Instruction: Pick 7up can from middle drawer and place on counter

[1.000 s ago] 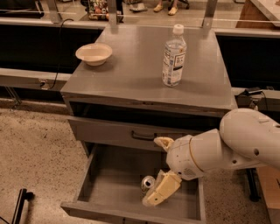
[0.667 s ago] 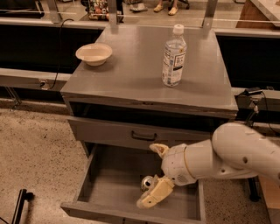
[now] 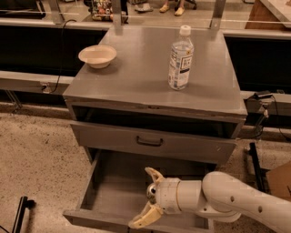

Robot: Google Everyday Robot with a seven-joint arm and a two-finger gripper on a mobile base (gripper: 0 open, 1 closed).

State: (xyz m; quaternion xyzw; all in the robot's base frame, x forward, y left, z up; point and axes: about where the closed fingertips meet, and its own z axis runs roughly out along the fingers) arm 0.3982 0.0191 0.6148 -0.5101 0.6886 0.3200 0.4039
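Compared with a second ago, we see that the robot's bulky white arm (image 3: 236,202) has dropped lower and swung left. Its cream two-finger gripper (image 3: 148,197) now sits at six o'clock in the view, inside the wide, deep grey middle drawer (image 3: 111,193), which stands pulled open. Earlier the small silver-topped aluminium 7up can (image 3: 151,191) stood at nine o'clock of the lower finger. The can has not moved, but the fingers are now spread apart on either side of it, one at its twelve o'clock and one at its six o'clock. They are released rather than clenched, and we cannot tell whether either touches it. Little of the can shows beyond its round top, because the gripper's wrist crowds it from three o'clock. Above the drawer, at twelve o'clock, lies the broad, flat, matte grey counter (image 3: 136,79) of the cabinet. Around the cabinet we see a speckled beige floor (image 3: 36,159) at nine o'clock, and some people's feet (image 3: 173,8) at the far top edge. On the counter, a shallow cream bowl (image 3: 97,55) rests at ten o'clock. A tall clear plastic water bottle (image 3: 181,58) with a white cap stands upright at one o'clock, well apart from the bowl. Between the counter and the open drawer, a grey drawer front (image 3: 191,148) with a dark curved handle overhangs the drawer's rear. The arm covers the drawer's right side at four o'clock.
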